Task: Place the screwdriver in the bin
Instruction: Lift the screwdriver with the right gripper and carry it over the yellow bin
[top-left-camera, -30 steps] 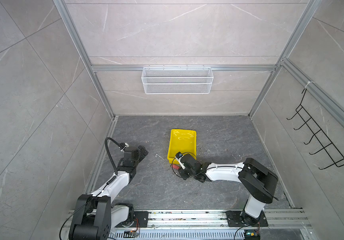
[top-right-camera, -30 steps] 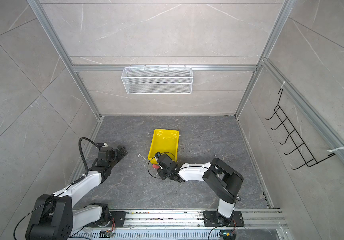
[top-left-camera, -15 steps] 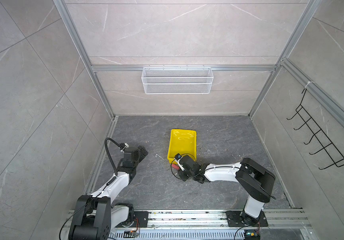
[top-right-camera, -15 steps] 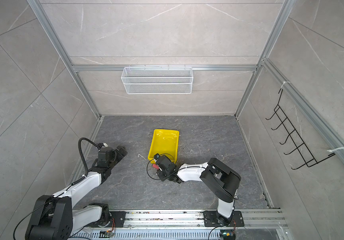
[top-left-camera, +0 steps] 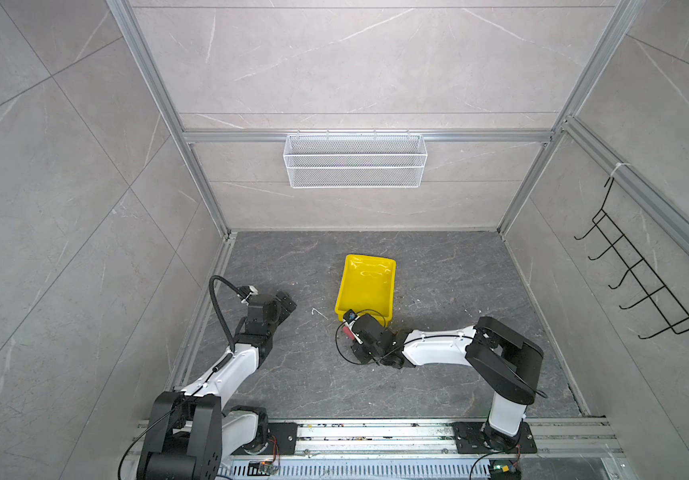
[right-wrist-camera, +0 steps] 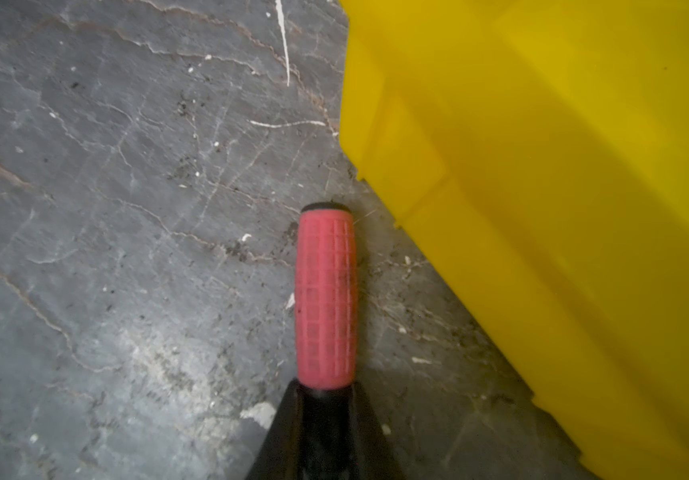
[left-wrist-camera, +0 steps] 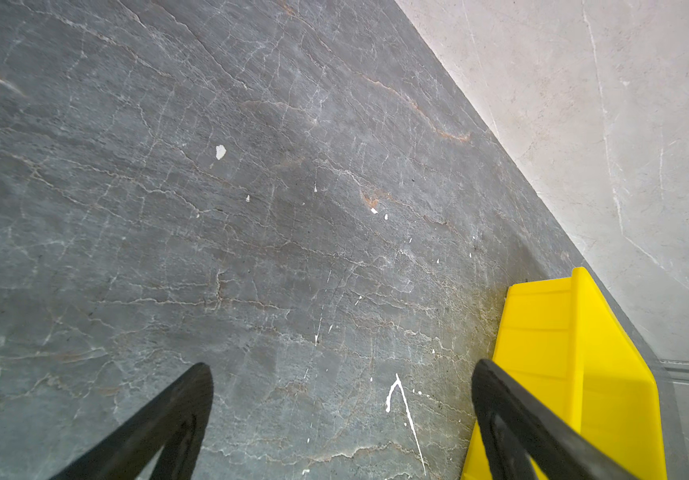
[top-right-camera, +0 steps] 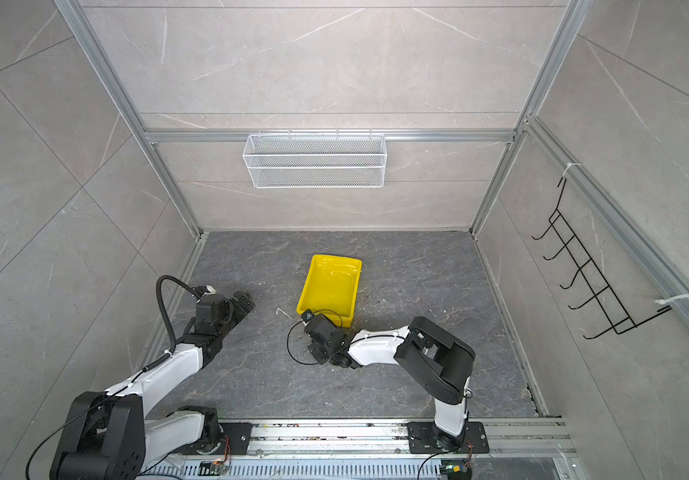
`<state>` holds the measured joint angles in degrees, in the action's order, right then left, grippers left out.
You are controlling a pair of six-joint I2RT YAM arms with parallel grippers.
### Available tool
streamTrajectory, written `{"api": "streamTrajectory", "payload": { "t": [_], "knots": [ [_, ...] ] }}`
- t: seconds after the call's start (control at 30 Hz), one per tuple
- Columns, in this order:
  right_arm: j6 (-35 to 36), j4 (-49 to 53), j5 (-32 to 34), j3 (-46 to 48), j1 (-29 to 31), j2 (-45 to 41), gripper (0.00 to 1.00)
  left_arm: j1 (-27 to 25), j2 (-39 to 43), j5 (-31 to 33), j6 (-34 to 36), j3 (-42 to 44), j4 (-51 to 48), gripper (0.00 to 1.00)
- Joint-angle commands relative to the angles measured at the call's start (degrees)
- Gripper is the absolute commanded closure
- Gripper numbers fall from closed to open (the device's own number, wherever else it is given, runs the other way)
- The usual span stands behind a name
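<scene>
Nearest the rail, the two arms reached out over the dark stone tabletop (top-left-camera: 438, 386). The right gripper (right-wrist-camera: 326, 390) sat low on the tabletop just short of the near end of the bin (top-left-camera: 365, 286), its jaws pinched tight around the screwdriver (right-wrist-camera: 326, 297) — the red ribbed handle stuck out past the fingertips, with its black end cap pointing toward the bin's near corner. The screwdriver lay outside the bin, close beside its yellow outer wall but apart from it; its shaft was hidden within the gripper. In a top view only a sliver of red showed at the right gripper (top-left-camera: 353, 332).

The left gripper (left-wrist-camera: 340, 415) stood wide open with nothing between its two black fingers (left-wrist-camera: 176, 411), well to the left of the bin, above bare tabletop marked by a white scratch (left-wrist-camera: 403, 409).

Farther back, the bin (top-right-camera: 330, 284) lay flat mid-tabletop — glossy inside. Beyond it a white wire basket (top-left-camera: 355, 160) hung on the back wall, and a black hook rack (top-left-camera: 641, 274) hung on the right wall.
</scene>
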<state>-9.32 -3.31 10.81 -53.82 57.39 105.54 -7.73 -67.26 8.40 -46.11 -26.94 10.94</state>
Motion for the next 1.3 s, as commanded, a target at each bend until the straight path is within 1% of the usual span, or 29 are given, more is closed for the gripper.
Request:
{"api": "streamTrajectory", "payload": {
  "t": [0.0,0.23,0.5,0.6,0.7,0.87,0.97,1.03,1.13,1.27],
  "knots": [
    [1.0,4.5,1.6,-0.1,1.8,0.4,0.88,0.2,1.1,0.5,0.2,-0.4,0.8,0.01],
    [0.1,5.4,4.3,0.8,3.2,-3.8,0.92,0.2,1.1,0.8,0.2,-0.7,0.3,0.01],
    [-0.7,8.7,5.4,-0.4,3.2,-8.6,0.92,0.2,1.6,0.9,0.3,-0.8,-0.3,0.01],
    [-1.2,9.1,6.8,-0.6,3.2,-11.4,0.92,0.2,2.1,1.1,0.2,-0.7,-0.2,0.01],
    [-1.5,10.7,8.8,-2.8,3.0,-12.7,0.93,0.2,2.3,1.2,0.2,-0.5,0.0,0.01],
    [-2.0,13.4,11.7,-9.0,1.3,-11.9,0.93,0.2,1.8,0.7,0.0,-0.8,-0.3,0.01],
    [-4.8,12.6,10.2,-11.7,-2.1,-10.7,0.93,0.2,1.8,0.6,0.1,-1.0,-0.5,0.01],
    [-8.5,12.9,7.8,-14.9,-5.6,-8.5,0.93,0.2,1.7,0.8,0.0,-1.1,-0.7,0.01],
    [-19.6,15.4,2.8,-21.4,-11.3,-2.7,0.91,0.2,2.5,0.4,0.3,-1.2,-1.4,0.01],
    [-30.2,17.5,-1.7,-30.8,-15.3,7.0,0.92,0.2,3.4,1.5,0.6,-0.5,-1.1,0.01]
  ]
}}
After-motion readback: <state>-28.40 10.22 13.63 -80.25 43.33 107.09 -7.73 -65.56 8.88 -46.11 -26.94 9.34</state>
